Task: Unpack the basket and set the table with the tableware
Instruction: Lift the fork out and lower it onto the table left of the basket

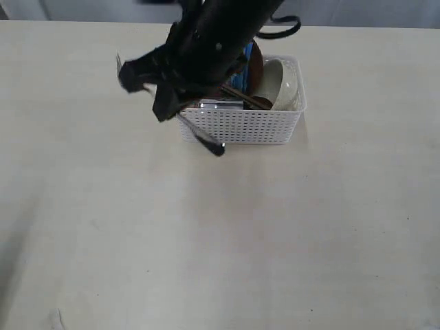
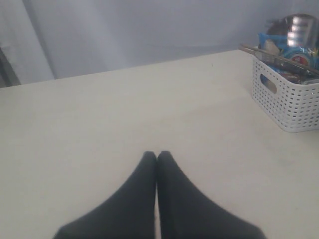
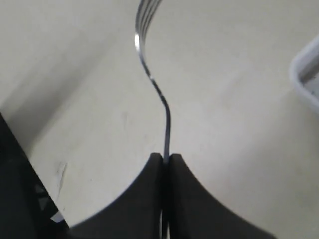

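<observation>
Where the wide pale cream tabletop (image 1: 220, 234) extends beside the white perforated plastic basket (image 1: 240, 127), the right gripper (image 3: 166, 157) is clamped on the steel fork (image 3: 167, 132), whose long axis projects straight ahead, tines foremost, above the tabletop.

The fork (image 3: 167, 129) was polished steel — bright and smooth; the basket (image 1: 240, 128) matt white perforated plastic; the table (image 1: 206, 240) pale, matt, faintly grained; the bowl (image 1: 285, 82) glossy.

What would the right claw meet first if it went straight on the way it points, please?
Probably the bare table: the fork in the right claw leads and would touch first. The basket lies aside; depth is unclear.
</observation>
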`<action>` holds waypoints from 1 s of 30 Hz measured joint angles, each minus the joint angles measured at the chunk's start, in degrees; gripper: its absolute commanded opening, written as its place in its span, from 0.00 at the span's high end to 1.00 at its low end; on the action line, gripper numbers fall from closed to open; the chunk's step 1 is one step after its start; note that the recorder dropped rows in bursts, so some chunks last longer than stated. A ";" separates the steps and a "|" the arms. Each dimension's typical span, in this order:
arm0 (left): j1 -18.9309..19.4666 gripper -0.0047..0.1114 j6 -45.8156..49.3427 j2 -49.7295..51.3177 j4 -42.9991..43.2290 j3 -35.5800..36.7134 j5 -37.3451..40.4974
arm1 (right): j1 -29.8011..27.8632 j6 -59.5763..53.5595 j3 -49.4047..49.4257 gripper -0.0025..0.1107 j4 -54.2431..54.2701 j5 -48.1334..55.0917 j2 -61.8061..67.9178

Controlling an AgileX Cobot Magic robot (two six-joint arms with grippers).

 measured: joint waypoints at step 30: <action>0.00 0.96 0.00 0.00 0.00 0.00 0.00 | 26.34 75.84 10.01 0.98 -58.90 -8.16 13.05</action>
